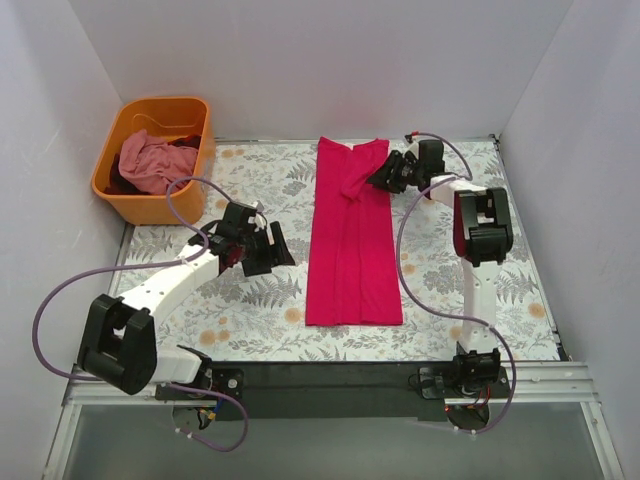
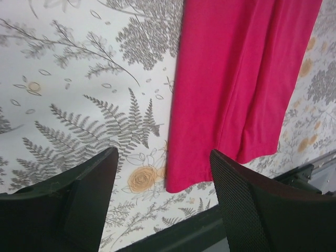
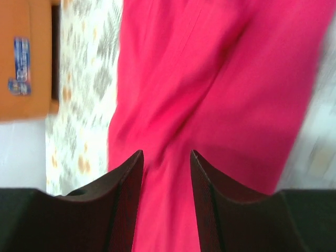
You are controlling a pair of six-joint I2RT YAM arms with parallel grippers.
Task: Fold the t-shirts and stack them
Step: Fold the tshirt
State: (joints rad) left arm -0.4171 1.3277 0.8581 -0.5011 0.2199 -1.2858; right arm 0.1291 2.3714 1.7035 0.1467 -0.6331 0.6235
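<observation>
Crimson-pink cotton, the t-shirt (image 1: 352,250) is laid flat at the middle of the floral-printed surface (image 1: 250,180). It is folded lengthwise into a long narrow strip running from 12 o'clock to 6 o'clock. Its far end at 12 o'clock is rumpled, with a flap turned over toward 1 o'clock. The near hem at 6 o'clock is seen square and smooth.

In the right wrist view the same t-shirt (image 3: 210,79) fills most of the blurred picture. The right fingers (image 3: 121,178) are shown a little apart directly over it. No fold of cloth is pinched between them yet. From above, the right fingers (image 1: 382,178) are placed at the strip's far end, at about 1 o'clock.

The left fingers (image 1: 280,245) are held at 9 o'clock of the strip, spread wide with nothing between them. In the left wrist view the left fingers (image 2: 79,189) are seen above the surface (image 2: 79,79), just beside the near left corner of the t-shirt (image 2: 236,79).

At 10 o'clock an orange plastic basket (image 1: 150,205) is set off the surface's far left corner. A paler pink t-shirt (image 1: 150,160) is crumpled inside it.
</observation>
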